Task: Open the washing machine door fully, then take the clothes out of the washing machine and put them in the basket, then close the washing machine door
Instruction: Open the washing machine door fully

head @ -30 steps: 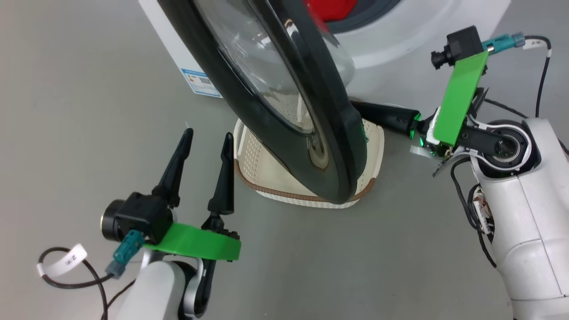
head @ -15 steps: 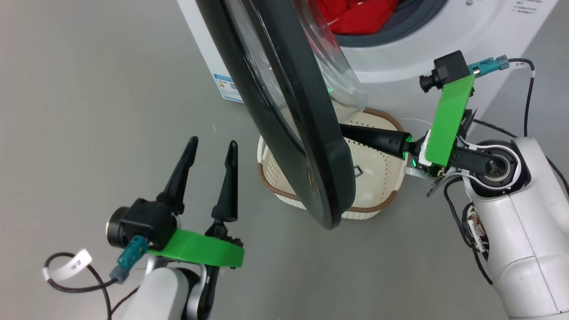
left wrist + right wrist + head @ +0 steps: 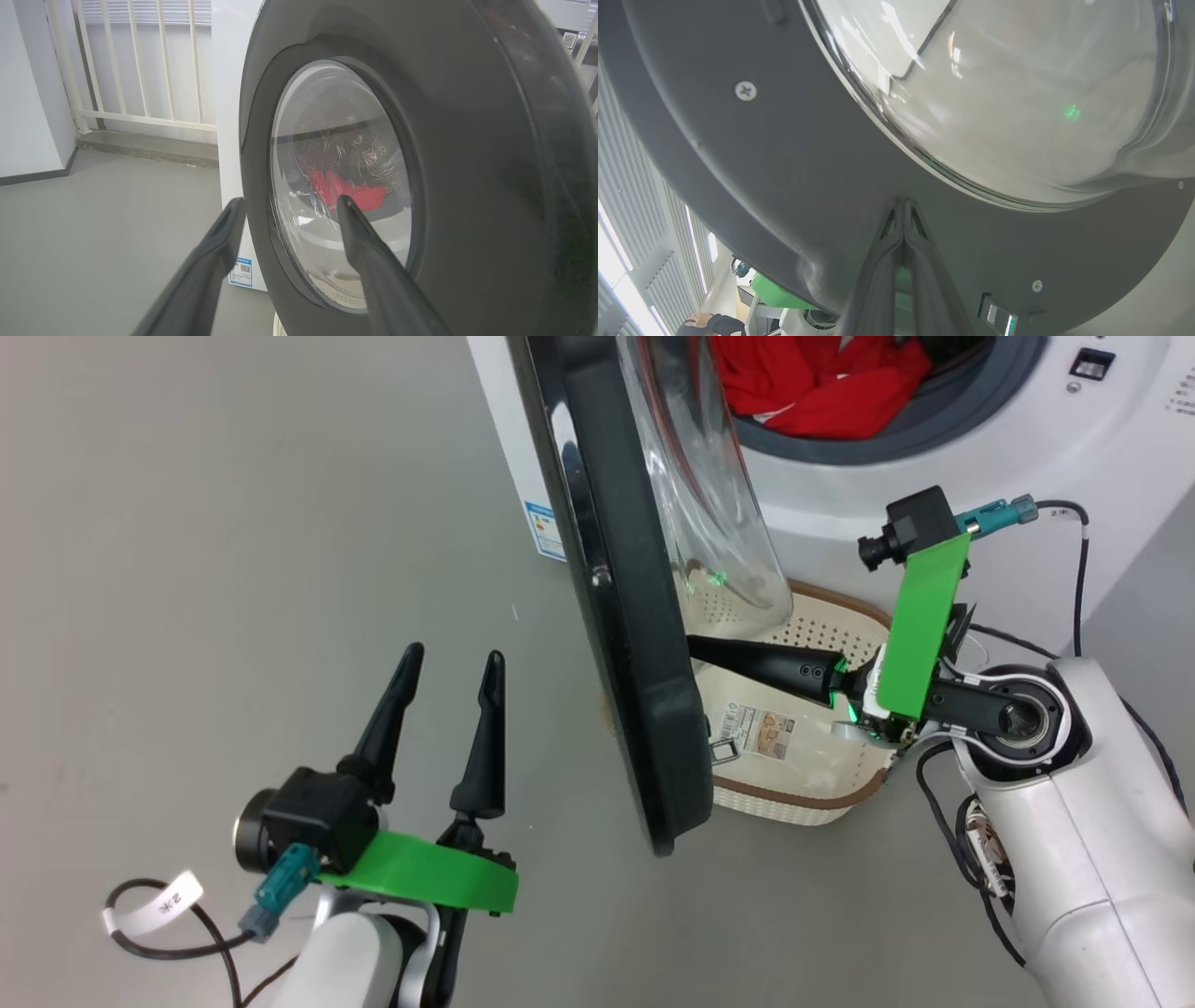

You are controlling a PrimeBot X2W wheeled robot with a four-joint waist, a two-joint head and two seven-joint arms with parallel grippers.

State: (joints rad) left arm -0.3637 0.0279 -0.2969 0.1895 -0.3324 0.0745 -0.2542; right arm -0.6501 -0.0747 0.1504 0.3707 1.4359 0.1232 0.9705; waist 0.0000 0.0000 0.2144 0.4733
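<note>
Door: big round black-rimmed door (image 3: 635,644) w/ bulging clear glass bowl. Stands part-open, edge-on to me, above the basket.
Handling: prob. heavy and stiff on its hinge, rim slick. Glass looks fragile, so push on inner rim nr free edge.
R gripper (image 3: 714,653): dark fingers shut together, nothing betw. them, tips against inner rim below glass.
L gripper (image 3: 453,658): fingers spread, empty, outside door, apart from it.
Clothes: soft red garments (image 3: 812,383) in white front-loader (image 3: 1102,439). Prob. light, floppy.
Basket: cream perforated plastic basket, brown rim (image 3: 803,796), on floor, part-covered by door.
Hidden: hinge; how much laundry lies deeper in drum.
</note>
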